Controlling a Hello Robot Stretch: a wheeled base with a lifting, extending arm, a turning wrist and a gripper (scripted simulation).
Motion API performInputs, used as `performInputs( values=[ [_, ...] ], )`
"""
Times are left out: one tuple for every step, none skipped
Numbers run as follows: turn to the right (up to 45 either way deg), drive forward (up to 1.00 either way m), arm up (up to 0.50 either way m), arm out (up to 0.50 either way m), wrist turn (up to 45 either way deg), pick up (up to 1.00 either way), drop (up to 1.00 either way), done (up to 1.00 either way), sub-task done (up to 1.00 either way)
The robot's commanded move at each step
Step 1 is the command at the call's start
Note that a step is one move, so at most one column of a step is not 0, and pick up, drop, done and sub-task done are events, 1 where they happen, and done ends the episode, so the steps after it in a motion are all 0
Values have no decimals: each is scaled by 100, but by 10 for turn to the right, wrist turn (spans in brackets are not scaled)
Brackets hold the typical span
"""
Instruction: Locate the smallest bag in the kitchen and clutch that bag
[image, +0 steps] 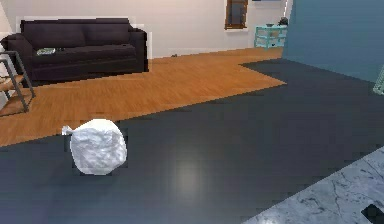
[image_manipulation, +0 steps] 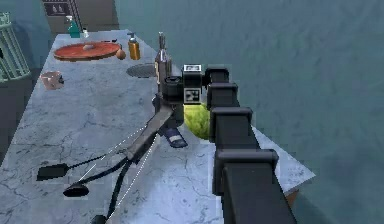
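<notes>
While my gripper hangs over the grey veined marble countertop, its fingers are open and it holds nothing. The white crumpled round bag lies on the dark floor apart from that countertop, so clutching it seems left to do.

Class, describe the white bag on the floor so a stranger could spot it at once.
From the black sofa by the far wall, come forward across the wooden floor onto the dark floor. The white bag sits there: crumpled, round, nothing beside it.
</notes>
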Motion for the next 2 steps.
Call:
performInputs(
  values=[
    [0,0,0,0,450,0,0,0,0],
    [0,0,0,2,0,0,0,0,0]
  ],
)
